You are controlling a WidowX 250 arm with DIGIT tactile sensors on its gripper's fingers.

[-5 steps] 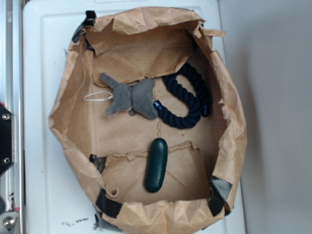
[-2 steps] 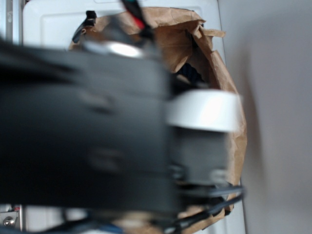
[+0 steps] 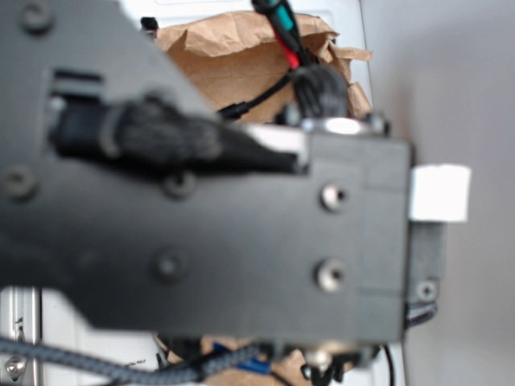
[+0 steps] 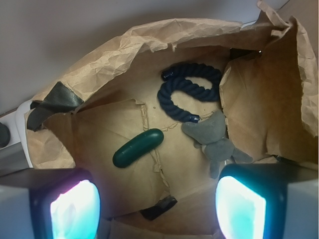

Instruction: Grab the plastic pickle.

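Wrist view — pickle (image 4: 138,148) lies below, between spread tool (image 4: 157,206) fingers.

Plain grey wall (image 3: 475,88) along the right side, evenly lit, softly shadowed near the white tabletop (image 3: 350,20). Same grey surface (image 4: 75,25) behind the crumpled brown paper (image 4: 149,37) in the wrist view.

Robot lab: paper-lined bin (image 4: 149,45), rig.

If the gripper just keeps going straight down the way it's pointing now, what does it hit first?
Probably the bag's brown paper floor, just below the plastic pickle. The gripper is open, and depth is hard to judge.
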